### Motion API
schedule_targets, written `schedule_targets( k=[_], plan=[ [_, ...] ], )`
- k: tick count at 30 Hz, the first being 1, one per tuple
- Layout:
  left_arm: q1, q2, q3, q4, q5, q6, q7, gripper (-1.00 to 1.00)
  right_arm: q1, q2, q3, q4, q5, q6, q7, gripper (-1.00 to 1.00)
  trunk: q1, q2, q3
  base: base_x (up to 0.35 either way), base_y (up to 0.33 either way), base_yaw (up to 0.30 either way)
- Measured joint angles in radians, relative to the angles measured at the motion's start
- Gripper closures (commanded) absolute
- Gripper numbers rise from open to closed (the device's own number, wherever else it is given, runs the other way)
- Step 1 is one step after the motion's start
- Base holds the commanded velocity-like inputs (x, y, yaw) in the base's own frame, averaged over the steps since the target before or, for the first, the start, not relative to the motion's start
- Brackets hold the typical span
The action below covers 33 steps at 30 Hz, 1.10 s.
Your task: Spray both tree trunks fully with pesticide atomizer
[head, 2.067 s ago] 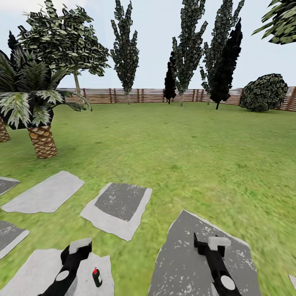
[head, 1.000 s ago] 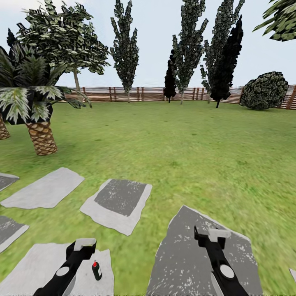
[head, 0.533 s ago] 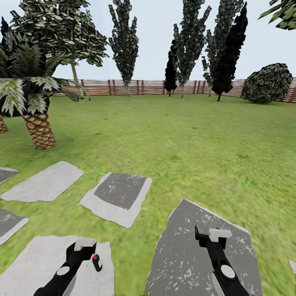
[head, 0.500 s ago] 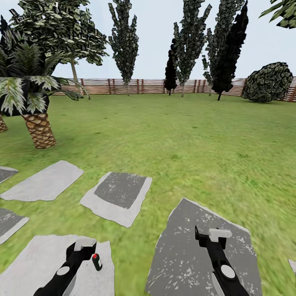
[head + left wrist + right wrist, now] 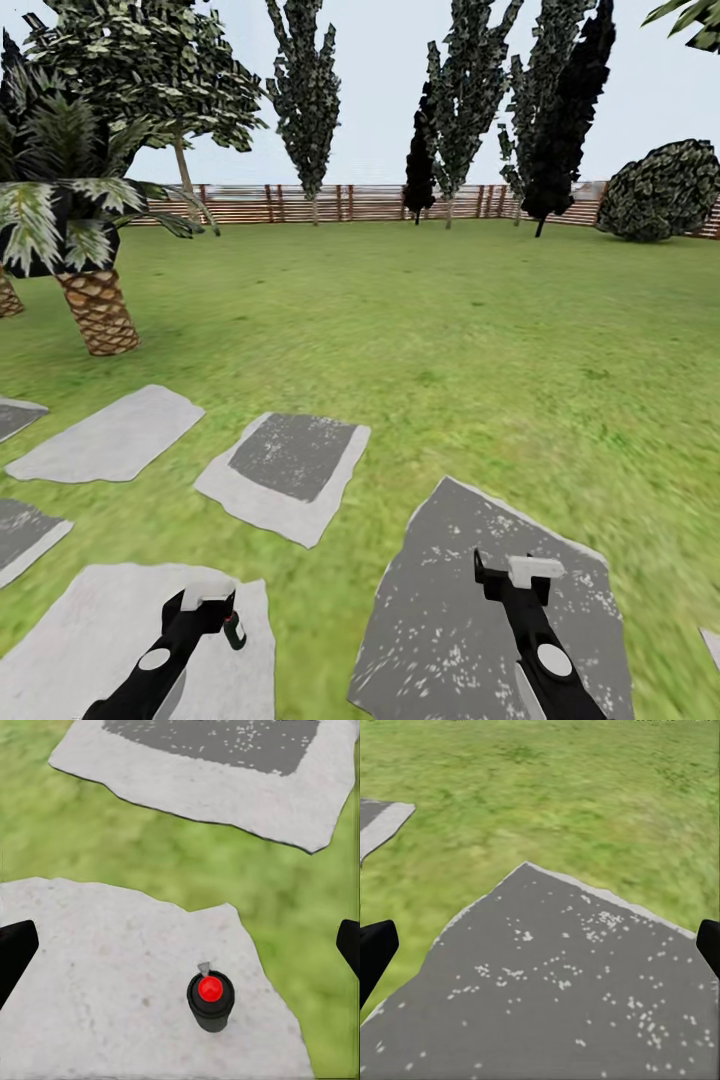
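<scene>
Fingers of the left gripper point(image 5: 205, 597) and right gripper point(image 5: 530, 575) hang over two paving slabs; in the head view one atomizer point(image 5: 234, 629) stands just beside the left. Left wrist view: fingers point(image 5: 15, 952) spread wide, empty, atomizer point(image 5: 210, 1002) between them, near the slab point(image 5: 97, 967) edge. Right wrist view: fingers point(image 5: 375, 949) wide apart over bare dark slab point(image 5: 570, 997), grass point(image 5: 555, 802) beyond.

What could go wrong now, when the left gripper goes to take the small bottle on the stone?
The atomizer stands upright, small and narrow, near the slab's edge. The open left gripper is not centred on it, so a finger could knock it over onto the grass. In the head view the gripper partly hides it.
</scene>
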Motion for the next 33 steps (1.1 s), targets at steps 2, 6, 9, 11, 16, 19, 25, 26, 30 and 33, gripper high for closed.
schedule_targets(
  k=[2, 6, 9, 11, 16, 19, 25, 26, 30, 33],
  plan=[
    [0.000, 0.000, 0.001, 0.000, 0.000, 0.000, 0.001, -1.00, 0.000, 0.000, 0.000, 0.000, 0.000, 0.000, 0.000, -1.00, 0.000, 0.000, 0.000, 0.000, -0.258, 0.247],
    [0.000, -0.001, 0.001, 0.000, 0.001, -0.001, 0.001, -1.00, 0.000, 0.000, 0.000, 0.000, 0.000, 0.000, 0.000, -1.00, 0.000, 0.000, 0.000, 0.000, -0.265, 0.268],
    [0.001, -0.001, 0.001, 0.000, 0.001, -0.001, 0.001, -1.00, 0.000, 0.000, 0.000, 0.000, 0.000, 0.000, 0.000, -1.00, 0.000, 0.000, 0.000, 0.000, -0.268, 0.276],
    [0.001, -0.001, 0.001, 0.000, 0.001, -0.001, 0.001, -1.00, 0.000, 0.000, 0.000, 0.000, 0.000, 0.000, 0.000, -1.00, 0.000, 0.000, 0.000, 0.000, -0.269, 0.278],
    [0.000, -0.001, 0.002, 0.000, 0.001, 0.000, 0.001, -1.00, 0.000, 0.000, 0.000, 0.000, 0.000, 0.001, 0.000, -1.00, 0.000, 0.000, 0.000, 0.015, -0.269, 0.278],
    [0.000, -0.001, 0.003, 0.000, 0.001, 0.001, 0.001, -1.00, 0.000, -0.001, 0.000, 0.000, 0.000, 0.000, 0.000, -1.00, 0.000, 0.000, 0.000, 0.124, -0.248, 0.278],
    [0.000, 0.002, 0.003, -0.001, 0.002, 0.000, 0.001, -1.00, 0.000, 0.000, 0.000, 0.000, 0.000, 0.001, 0.000, -1.00, -0.001, 0.000, 0.000, 0.240, -0.176, 0.266],
    [0.000, 0.002, 0.003, 0.000, 0.002, 0.000, 0.001, -1.00, 0.000, -0.001, 0.000, 0.000, 0.000, 0.001, 0.000, -1.00, 0.000, 0.000, 0.000, 0.276, -0.127, 0.195],
    [0.000, 0.002, 0.003, 0.000, 0.002, -0.002, 0.002, -1.00, 0.000, -0.001, 0.000, 0.000, 0.000, 0.001, 0.000, -1.00, 0.000, 0.000, 0.000, 0.230, -0.089, 0.088],
    [0.001, 0.002, 0.002, 0.000, 0.002, -0.003, 0.002, -1.00, 0.000, -0.001, 0.000, 0.000, 0.000, 0.000, 0.000, -1.00, 0.000, 0.000, 0.000, 0.046, -0.016, 0.010]
  ],
)
